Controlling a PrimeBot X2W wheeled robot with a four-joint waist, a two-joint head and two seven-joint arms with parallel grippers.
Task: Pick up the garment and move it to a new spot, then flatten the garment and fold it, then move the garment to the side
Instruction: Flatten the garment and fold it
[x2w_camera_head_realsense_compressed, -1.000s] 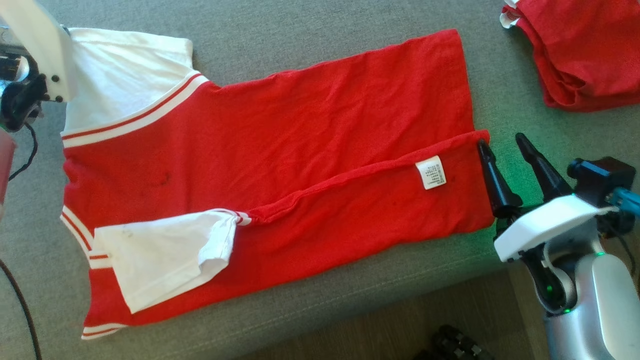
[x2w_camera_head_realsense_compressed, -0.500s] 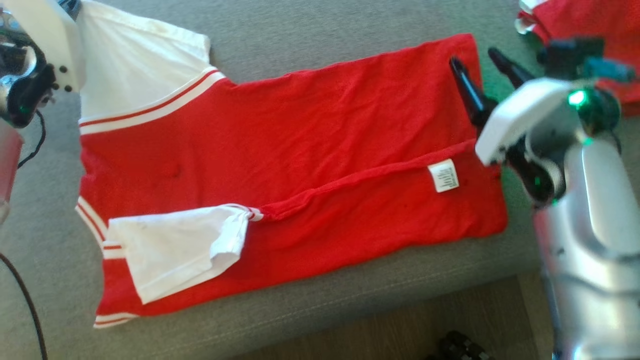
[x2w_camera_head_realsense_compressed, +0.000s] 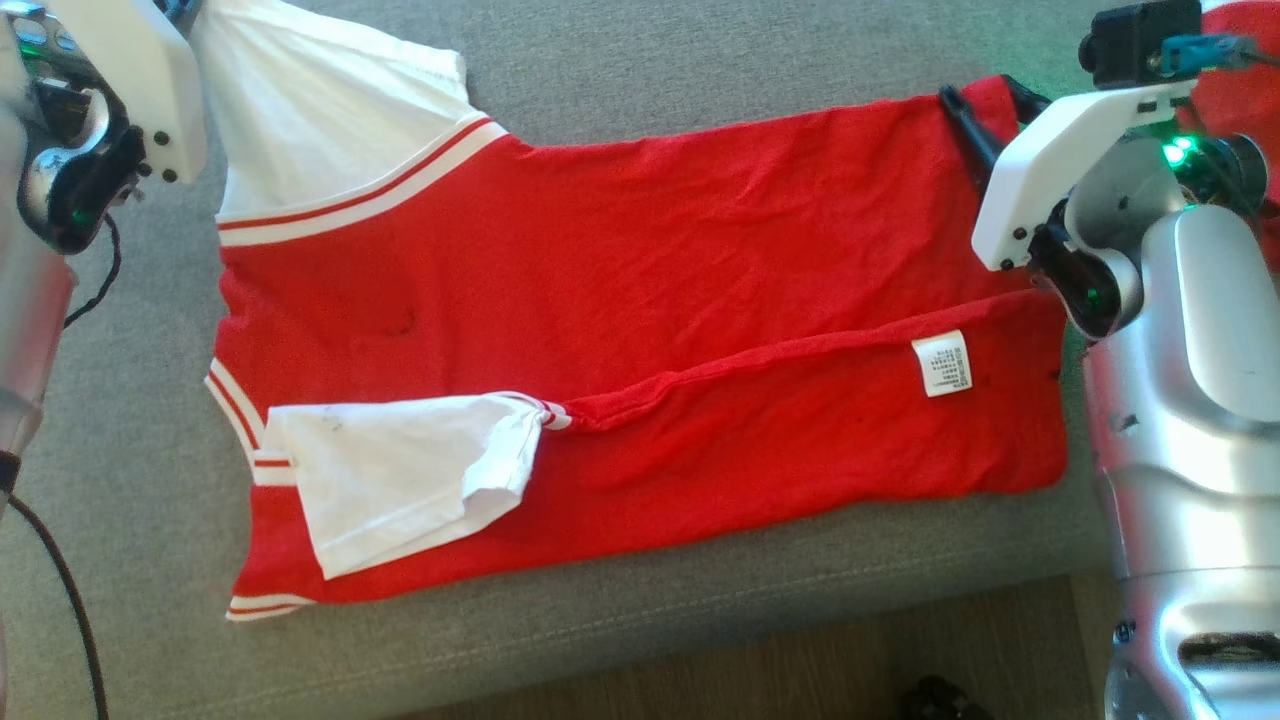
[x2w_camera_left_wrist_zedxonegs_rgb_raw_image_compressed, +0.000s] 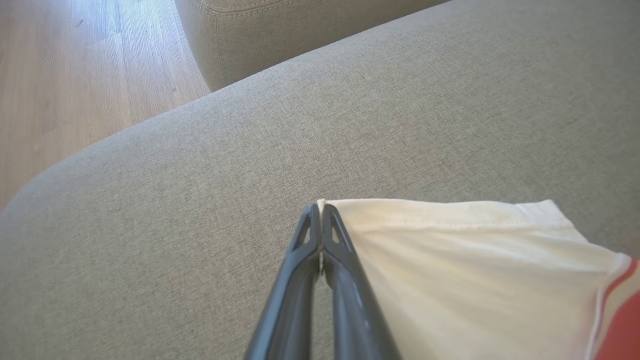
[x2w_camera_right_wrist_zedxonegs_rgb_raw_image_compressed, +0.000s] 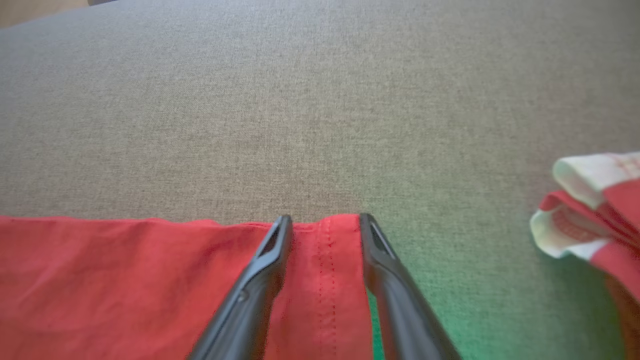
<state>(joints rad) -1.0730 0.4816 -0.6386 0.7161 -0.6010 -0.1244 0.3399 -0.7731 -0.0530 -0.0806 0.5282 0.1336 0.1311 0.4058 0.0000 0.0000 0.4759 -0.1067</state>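
Garment (x2w_camera_head_realsense_compressed: 650, 280) one; perhaps second garment (x2w_camera_right_wrist_zedxonegs_rgb_raw_image_compressed: 575, 230)

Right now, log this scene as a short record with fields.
surface: grey sofa
shirt: red, lying flat, near side folded over
left gripper: shut on the white sleeve, at its corner
right gripper: open, fingers astride the hem corner
other garment: red and white, bunched, apart from the shirt

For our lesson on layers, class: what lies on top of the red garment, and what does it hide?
A folded-over white sleeve and a red flap with a white label lie on the garment; cloth beneath them is hidden.
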